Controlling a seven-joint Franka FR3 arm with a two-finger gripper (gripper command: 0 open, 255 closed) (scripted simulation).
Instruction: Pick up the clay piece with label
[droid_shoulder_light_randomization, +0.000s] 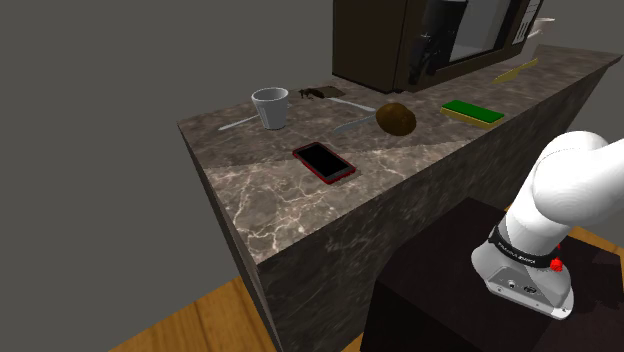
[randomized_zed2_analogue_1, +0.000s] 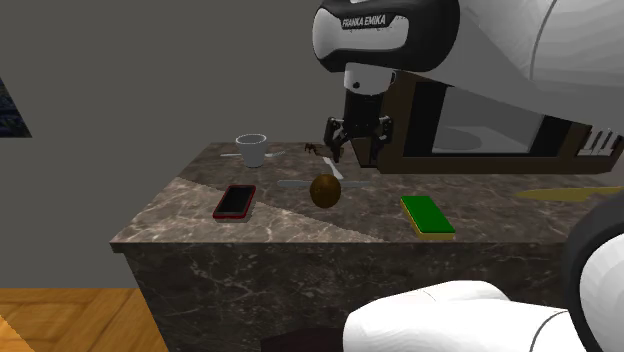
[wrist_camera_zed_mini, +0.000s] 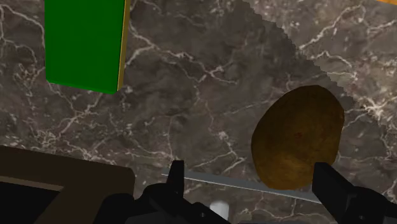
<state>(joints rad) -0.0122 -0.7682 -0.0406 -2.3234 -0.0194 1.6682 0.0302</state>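
Cup: a pale cup (droid_shoulder_light_randomization: 271, 106) stood toward the shoulder view's left on the tabletop (droid_shoulder_light_randomization: 250, 200).
Clay piece: judged to be the small dark-brown clay piece (droid_shoulder_light_randomization: 322, 93), which lay flat just right of the cup; no label could be read.
Long axis: seemingly along the tabletop's back edge.
Gripper: the gripper (randomized_zed2_analogue_1: 356, 152), fingers spread and empty, hovered over a brown oval lump (droid_shoulder_light_randomization: 396, 119); the clay piece lay to its left in the second exterior view, close by.
Surface: dark veined stone; a green sponge (droid_shoulder_light_randomization: 472, 112) lay toward the right.
Room: grey wall, wooden floor (droid_shoulder_light_randomization: 200, 320), dark cabinet (droid_shoulder_light_randomization: 400, 40) behind.
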